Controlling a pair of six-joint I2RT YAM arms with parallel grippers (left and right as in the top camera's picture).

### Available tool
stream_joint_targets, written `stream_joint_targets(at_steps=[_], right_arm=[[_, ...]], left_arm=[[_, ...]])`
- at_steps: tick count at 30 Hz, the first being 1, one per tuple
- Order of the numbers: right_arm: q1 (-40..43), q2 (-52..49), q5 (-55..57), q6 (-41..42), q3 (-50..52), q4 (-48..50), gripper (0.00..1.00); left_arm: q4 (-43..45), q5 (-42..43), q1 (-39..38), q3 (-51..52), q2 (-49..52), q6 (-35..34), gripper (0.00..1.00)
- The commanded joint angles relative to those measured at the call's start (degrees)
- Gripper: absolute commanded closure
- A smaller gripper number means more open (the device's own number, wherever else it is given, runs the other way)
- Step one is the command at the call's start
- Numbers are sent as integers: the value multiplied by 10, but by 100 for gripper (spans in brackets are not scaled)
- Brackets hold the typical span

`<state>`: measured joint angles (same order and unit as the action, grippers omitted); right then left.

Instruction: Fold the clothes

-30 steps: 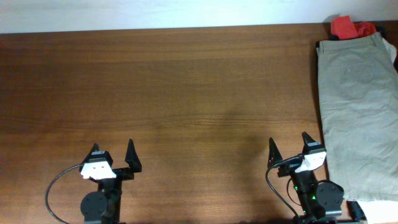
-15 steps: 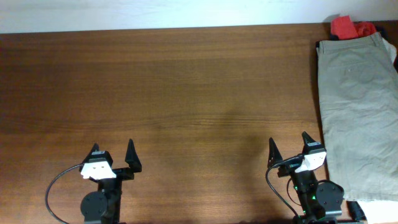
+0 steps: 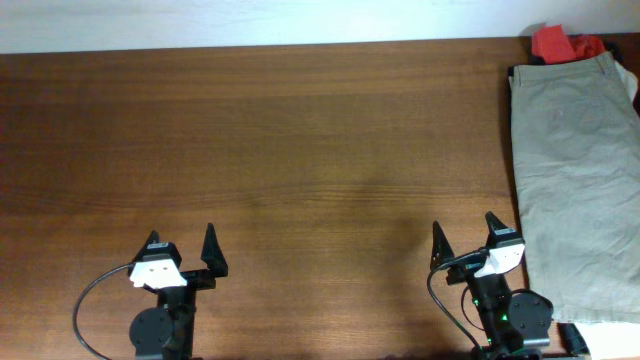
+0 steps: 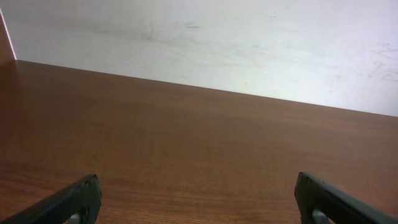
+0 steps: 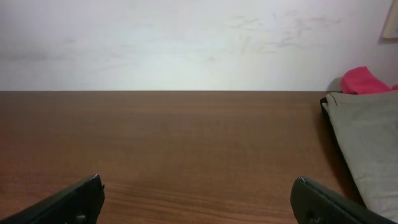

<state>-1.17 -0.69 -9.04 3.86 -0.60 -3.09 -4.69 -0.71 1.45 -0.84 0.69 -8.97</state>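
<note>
The left hand (image 3: 181, 240) is held raised at the near edge of the bench (image 3: 300, 130) with its fingers spread wide and nothing in them, likely because the work has not begun. The right hand (image 3: 465, 232) sits the same way, wide and empty, just beside the shorts (image 3: 575, 170), so it seems best placed to reach them. The shorts lie flat and unfolded along the right side of the bench, with a red cloth (image 3: 555, 42) poking out at their far end.
</note>
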Motion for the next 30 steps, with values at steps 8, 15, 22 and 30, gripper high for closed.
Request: stream_joint_targets(at_steps=[8, 15, 22, 30], right_arm=[[-3, 1, -469, 203, 3, 221, 1], [-3, -88, -302, 134, -51, 339, 1], [-3, -444, -101, -56, -348, 206, 1], [22, -825, 252, -219, -821, -185, 1]], left_arm=[[-1, -4, -3, 3, 0, 10, 1], [-1, -4, -3, 3, 0, 10, 1], [-1, -4, -3, 3, 0, 10, 1], [-1, -4, -3, 3, 0, 10, 1]])
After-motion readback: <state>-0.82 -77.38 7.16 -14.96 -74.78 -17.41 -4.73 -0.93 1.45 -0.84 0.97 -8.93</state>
